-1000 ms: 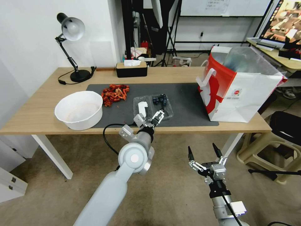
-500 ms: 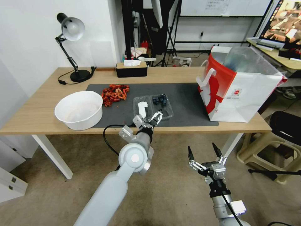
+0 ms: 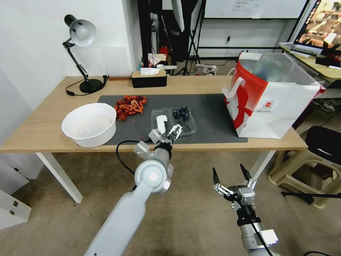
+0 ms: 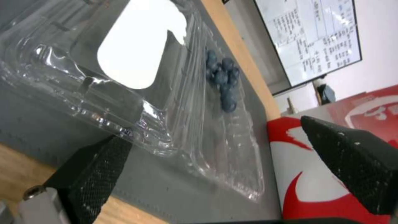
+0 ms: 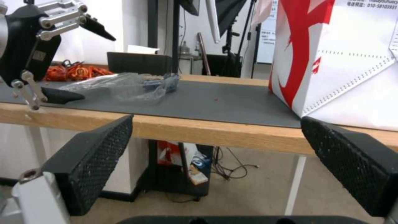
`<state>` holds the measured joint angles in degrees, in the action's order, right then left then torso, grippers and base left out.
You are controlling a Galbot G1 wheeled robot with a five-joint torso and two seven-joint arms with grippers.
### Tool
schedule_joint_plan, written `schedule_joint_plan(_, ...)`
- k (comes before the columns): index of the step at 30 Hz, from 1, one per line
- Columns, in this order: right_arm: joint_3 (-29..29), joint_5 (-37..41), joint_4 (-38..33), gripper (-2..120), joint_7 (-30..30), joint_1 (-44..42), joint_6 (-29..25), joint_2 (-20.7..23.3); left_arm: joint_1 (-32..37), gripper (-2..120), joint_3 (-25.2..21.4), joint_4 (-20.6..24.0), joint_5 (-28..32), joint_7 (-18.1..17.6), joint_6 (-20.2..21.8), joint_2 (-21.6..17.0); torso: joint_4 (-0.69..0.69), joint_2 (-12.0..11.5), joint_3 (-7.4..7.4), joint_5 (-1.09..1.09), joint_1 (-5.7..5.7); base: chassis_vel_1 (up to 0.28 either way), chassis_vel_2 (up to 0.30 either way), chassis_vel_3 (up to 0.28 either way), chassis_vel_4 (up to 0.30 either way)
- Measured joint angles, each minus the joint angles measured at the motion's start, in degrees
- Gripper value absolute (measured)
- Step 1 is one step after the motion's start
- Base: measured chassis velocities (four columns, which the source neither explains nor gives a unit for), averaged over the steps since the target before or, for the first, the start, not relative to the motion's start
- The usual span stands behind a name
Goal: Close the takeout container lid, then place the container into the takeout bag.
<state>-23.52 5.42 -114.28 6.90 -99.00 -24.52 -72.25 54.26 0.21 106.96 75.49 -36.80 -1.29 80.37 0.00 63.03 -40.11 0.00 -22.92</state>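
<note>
On the dark mat at the surface's near edge, the takeout container [image 3: 173,121] lies open and flat, its stickered lid [image 3: 161,122] left of the berry half. The left pincer [image 3: 167,133] hovers wide just before it. The left wrist view shows one fingertip [image 4: 97,161] close to the lid's corner. The takeout bag [image 3: 271,97] stands well right. The right pincer [image 3: 230,177], wide, hangs just above the surface's level.

the takeout bag [image 5: 352,62] carries small print with the digits "010-58103931" near its top edge
</note>
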Motion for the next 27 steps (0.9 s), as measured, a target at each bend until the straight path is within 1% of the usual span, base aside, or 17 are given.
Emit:
schedule_joint_plan(3, 0.0, -0.2, 0.0, 100, -0.1, -0.1, 0.0, -0.1, 0.1, 100, -0.1, 0.2, 0.0, 0.9, -0.9, -0.1, 0.0, 0.0, 0.0, 0.0, 0.0, 0.0, 0.0, 0.0, 0.0)
schedule_joint_plan(5, 0.1, -0.3, 0.0, 100, -0.1, -0.2, 0.0, -0.3, 0.4, 100, -0.2, 0.8, -0.4, 2.5, -1.7, -0.3, 0.0, 0.0, 0.0, 0.0, 0.0, 0.0, 0.0, 0.0, 0.0)
schedule_joint_plan(7, 0.1, -0.4, 0.0, 100, -0.1, -0.2, 0.0, -0.3, 0.5, 100, -0.2, 1.0, -0.6, 3.1, -1.9, -0.4, 0.0, 0.0, 0.0, 0.0, 0.0, 0.0, 0.0, 0.0, 0.0)
schedule_joint_plan(10, 0.2, -0.5, 0.1, 100, -0.2, -0.3, 0.0, -0.4, 0.7, 100, 0.1, 1.6, -1.7, 5.6, -2.7, -0.5, 0.0, 0.0, 0.0, 0.0, 0.0, 0.0, 0.0, 0.0, 0.0)
schedule_joint_plan(15, 0.2, -0.6, 0.1, 100, -0.2, -0.3, -0.1, -0.5, 0.7, 100, 0.2, 1.7, -2.7, 6.6, -2.8, -0.6, 0.0, 0.0, 0.0, 0.0, 0.0, 0.0, 0.0, 0.0, 0.0)
schedule_joint_plan(19, 0.3, -0.8, 0.1, 100, -0.2, -0.4, -0.1, -0.6, 0.7, 100, 0.9, 1.7, -5.6, 9.5, -3.2, -1.4, 0.0, 0.0, 0.0, 0.0, 0.0, 0.0, 0.0, 0.0, 0.0)
schedule_joint_plan(20, 0.3, -0.8, 0.1, 100, -0.2, -0.4, -0.1, -0.6, 0.7, 100, 0.9, 1.7, -5.6, 9.5, -3.2, -1.4, 0.0, 0.0, 0.0, 0.0, 0.0, 0.0, 0.0, 0.0, 0.0)
schedule_joint_plan(23, 0.3, -0.9, 0.2, 100, -0.2, -0.4, -0.2, -0.7, 0.7, 100, 1.7, 1.2, -9.8, 12.4, -3.5, -2.1, 0.0, 0.0, 0.0, 0.0, 0.0, 0.0, 0.0, 0.0, 0.0)
schedule_joint_plan(24, 0.3, -0.9, 0.2, 100, -0.2, -0.4, -0.2, -0.7, 0.7, 100, 1.7, 1.2, -9.8, 12.4, -3.5, -2.1, 0.0, 0.0, 0.0, 0.0, 0.0, 0.0, 0.0, 0.0, 0.0)
schedule_joint_plan(27, 0.3, -0.9, 0.3, 100, -0.1, -0.3, -0.3, -0.7, 0.5, 100, 2.3, 0.4, -13.1, 14.0, -3.6, -2.8, 0.0, 0.0, 0.0, 0.0, 0.0, 0.0, 0.0, 0.0, 0.0)
